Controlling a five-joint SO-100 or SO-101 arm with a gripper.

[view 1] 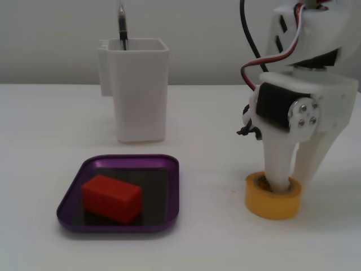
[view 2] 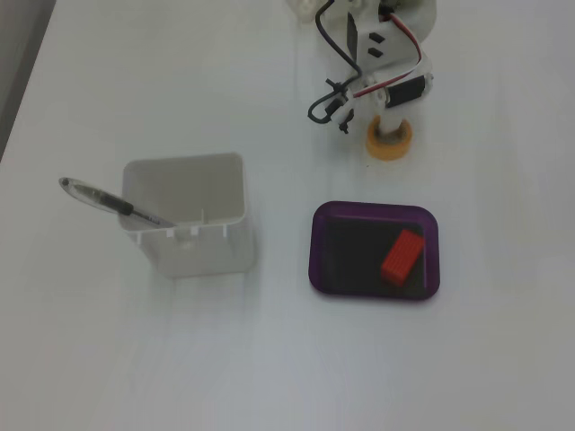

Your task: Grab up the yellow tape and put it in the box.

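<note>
Arm: we see the arm [view 1: 304, 84] reaching straight down over the tape, its upper part cut off by the top edge in both fixed views.
Gripper: the gripper [view 1: 287, 178] points down, one finger [view 1: 275, 164] inside the roll's core and the other [view 1: 309, 161] outside its wall. We read it as straddling the wall; we cannot tell whether the jaws press on the wall.
Tape: the tape [view 1: 272, 199] lies flat on the table [view 1: 214, 237], well apart from the box. In a fixed view from above, it [view 2: 390, 139] sits in the picture's upper part, just under the gripper [view 2: 388, 126].
Box: the purple box [view 1: 169, 186] is on the table's middle ground, with a red block [view 1: 111, 197] lying inside it, tilted to its sides [view 2: 402, 255].
Container: a tall white container [view 1: 140, 90] stands behind the box, holding a pen [view 2: 108, 201] that leans out over its rim.
Hidden: the roll's core is mostly covered by the finger; the fingertips are out of sight behind the roll's wall; cables [view 2: 328, 99] blur the wrist from above.
</note>
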